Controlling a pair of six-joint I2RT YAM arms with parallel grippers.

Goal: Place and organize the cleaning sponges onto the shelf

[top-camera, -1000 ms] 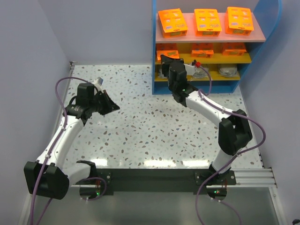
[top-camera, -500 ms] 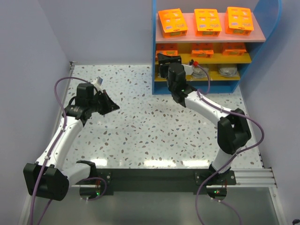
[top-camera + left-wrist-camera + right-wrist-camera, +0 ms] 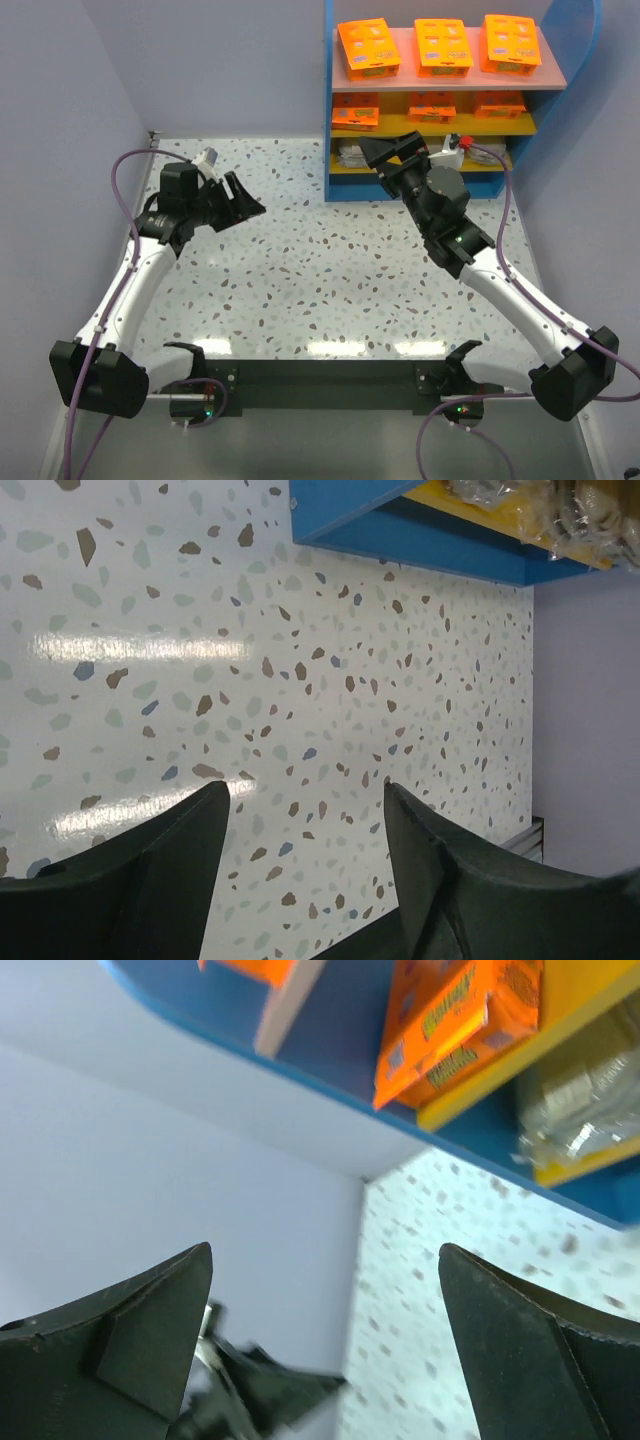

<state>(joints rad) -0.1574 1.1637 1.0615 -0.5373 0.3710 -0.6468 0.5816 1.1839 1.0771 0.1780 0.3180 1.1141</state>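
Six orange packs sit on the shelf (image 3: 327, 95), three of them (image 3: 443, 45) along the pink top board and three (image 3: 432, 105) on the yellow board below. On the lowest yellow board a wrapped grey pad (image 3: 350, 152) shows at the left end; the rest of that board is largely hidden behind the right arm. The right gripper (image 3: 390, 148) hangs just in front of the lower boards, near the shelf's left side, with its jaws spread wide and nothing between them. Its wrist camera looks past the parted fingers (image 3: 150, 1320) at an orange pack (image 3: 450, 1020) and a wrapped pad (image 3: 580, 1110) on the boards. The left gripper (image 3: 248, 203) hovers over the speckled table (image 3: 320, 270), well apart from the shelf, with its jaws released and empty. Its wrist view shows bare tabletop between the fingers (image 3: 170, 860) and the shelf's blue base (image 3: 420, 530) beyond.
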